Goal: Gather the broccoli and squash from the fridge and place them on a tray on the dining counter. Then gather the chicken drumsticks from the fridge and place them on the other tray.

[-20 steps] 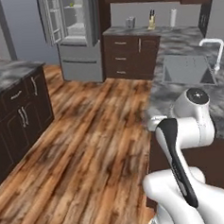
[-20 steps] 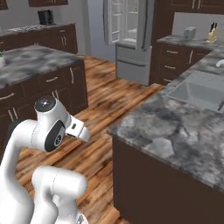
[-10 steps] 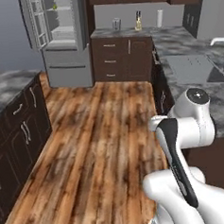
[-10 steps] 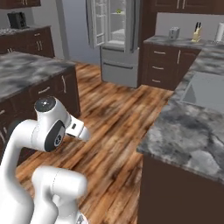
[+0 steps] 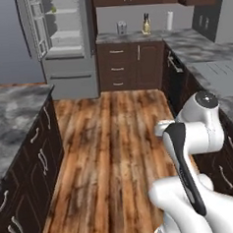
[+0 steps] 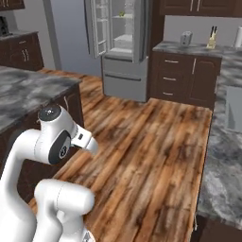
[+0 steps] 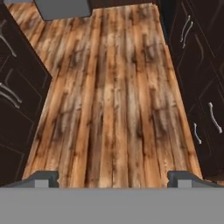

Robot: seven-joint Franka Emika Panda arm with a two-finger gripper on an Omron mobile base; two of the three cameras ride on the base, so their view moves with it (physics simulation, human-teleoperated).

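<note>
The grey fridge stands at the far end of the wooden floor with its upper doors open and pale shelves showing. A small green lump on an upper shelf looks like the broccoli, too small to be sure. Squash, chicken drumsticks and both trays are out of view. The arm is folded close over the base. My gripper points down at the floorboards, open, with nothing between its fingertips. The grey marbled dining counter runs along the right.
A second marbled counter on dark cabinets lines the left. Dark drawer cabinets stand beside the fridge, with a knife block on top. The wooden floor aisle leads to the fridge.
The whole picture has shifted, so the base has moved: the fridge now stands more head-on down the aisle. The folded arm and open gripper are unchanged.
</note>
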